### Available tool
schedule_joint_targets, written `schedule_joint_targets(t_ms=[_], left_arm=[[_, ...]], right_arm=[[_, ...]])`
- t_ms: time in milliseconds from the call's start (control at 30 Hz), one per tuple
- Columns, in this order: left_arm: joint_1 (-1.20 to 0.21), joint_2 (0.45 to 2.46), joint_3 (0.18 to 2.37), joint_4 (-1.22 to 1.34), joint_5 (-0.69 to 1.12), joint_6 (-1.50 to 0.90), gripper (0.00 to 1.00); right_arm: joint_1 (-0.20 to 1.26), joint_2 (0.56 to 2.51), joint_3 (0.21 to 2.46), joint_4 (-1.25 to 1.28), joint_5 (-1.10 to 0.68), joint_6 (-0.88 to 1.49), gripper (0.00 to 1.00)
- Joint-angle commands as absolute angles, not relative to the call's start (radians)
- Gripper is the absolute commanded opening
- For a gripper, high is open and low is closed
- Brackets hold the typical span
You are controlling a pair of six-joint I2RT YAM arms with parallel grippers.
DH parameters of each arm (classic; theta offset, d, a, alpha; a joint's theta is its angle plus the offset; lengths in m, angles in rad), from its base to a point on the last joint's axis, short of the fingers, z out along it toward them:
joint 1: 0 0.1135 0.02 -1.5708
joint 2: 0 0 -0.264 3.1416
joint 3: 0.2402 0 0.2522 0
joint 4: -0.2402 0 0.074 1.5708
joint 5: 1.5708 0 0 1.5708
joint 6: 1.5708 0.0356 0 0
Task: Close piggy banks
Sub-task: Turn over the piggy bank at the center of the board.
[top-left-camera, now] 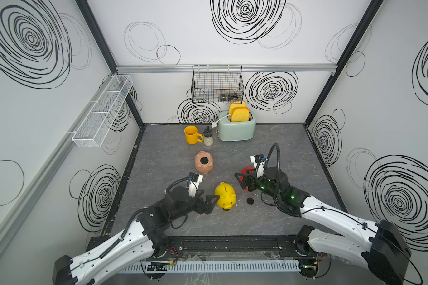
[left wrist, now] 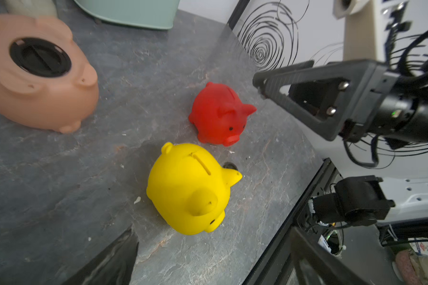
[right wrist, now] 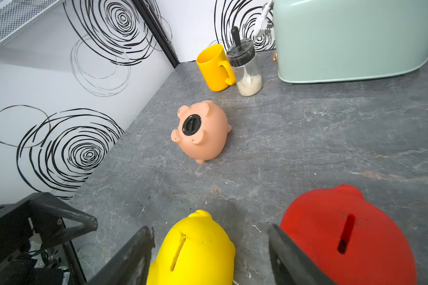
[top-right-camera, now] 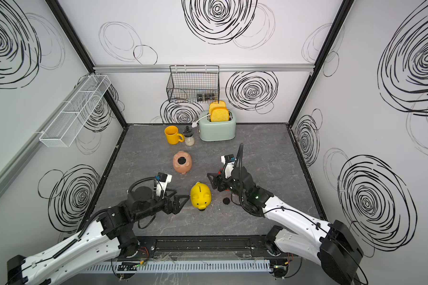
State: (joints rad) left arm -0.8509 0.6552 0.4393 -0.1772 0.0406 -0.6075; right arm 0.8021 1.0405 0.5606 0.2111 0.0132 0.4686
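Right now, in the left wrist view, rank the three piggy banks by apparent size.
1. pink piggy bank, cropped
2. yellow piggy bank
3. red piggy bank
Red lies farther off, so real sizes are unsure.

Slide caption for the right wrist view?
Pink piggy bank lies tipped over, black plug fitted; yellow piggy bank and red piggy bank stand slot-up nearer the camera.

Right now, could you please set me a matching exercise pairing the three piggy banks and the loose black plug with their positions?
Things:
1. pink piggy bank
2. yellow piggy bank
3. red piggy bank
4. loose black plug

Positions:
A. lying flat on the table
B. upright, beside the left gripper
C. belly up, hole plugged
D. upright, beside the right gripper

Pairs: 1-C, 2-B, 3-D, 4-A
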Motion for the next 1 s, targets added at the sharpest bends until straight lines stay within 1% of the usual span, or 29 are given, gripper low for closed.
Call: schedule_joint_targets(t_ms=[0, 100, 167, 367, 500, 567, 633, 767, 967], left_arm=[[-0.872, 0.708, 0.419, -0.036, 0.002, -0.657, 0.98], [-0.879, 0.784, 0.412, 0.021, 0.027, -0.674, 0.97], [-0.881, 0.837, 0.410, 0.049, 0.035, -0.687, 0.94], [-0.879, 0.930, 0.401, 0.116, 0.043, -0.733, 0.89], [-0.878, 0.966, 0.388, 0.161, 0.046, -0.760, 0.86], [-0.877, 0.986, 0.384, 0.174, 0.050, -0.764, 0.82], [-0.876, 1.002, 0.379, 0.182, 0.051, -0.766, 0.81], [-0.870, 1.006, 0.368, 0.192, 0.052, -0.771, 0.79], [-0.837, 1.016, 0.367, 0.198, 0.063, -0.778, 0.73]], right_arm=[[0.791, 1.021, 0.522, 0.316, 0.005, 0.422, 0.75], [0.781, 1.016, 0.497, 0.332, -0.006, 0.422, 0.75], [0.779, 1.011, 0.479, 0.350, -0.017, 0.422, 0.75], [0.778, 0.989, 0.437, 0.423, -0.126, 0.424, 0.75], [0.777, 1.011, 0.445, 0.410, -0.123, 0.427, 0.75], [0.778, 1.022, 0.444, 0.415, -0.142, 0.423, 0.74], [0.778, 1.029, 0.446, 0.414, -0.156, 0.428, 0.74], [0.778, 1.030, 0.439, 0.420, -0.166, 0.435, 0.74], [0.779, 1.053, 0.440, 0.420, -0.184, 0.434, 0.73]])
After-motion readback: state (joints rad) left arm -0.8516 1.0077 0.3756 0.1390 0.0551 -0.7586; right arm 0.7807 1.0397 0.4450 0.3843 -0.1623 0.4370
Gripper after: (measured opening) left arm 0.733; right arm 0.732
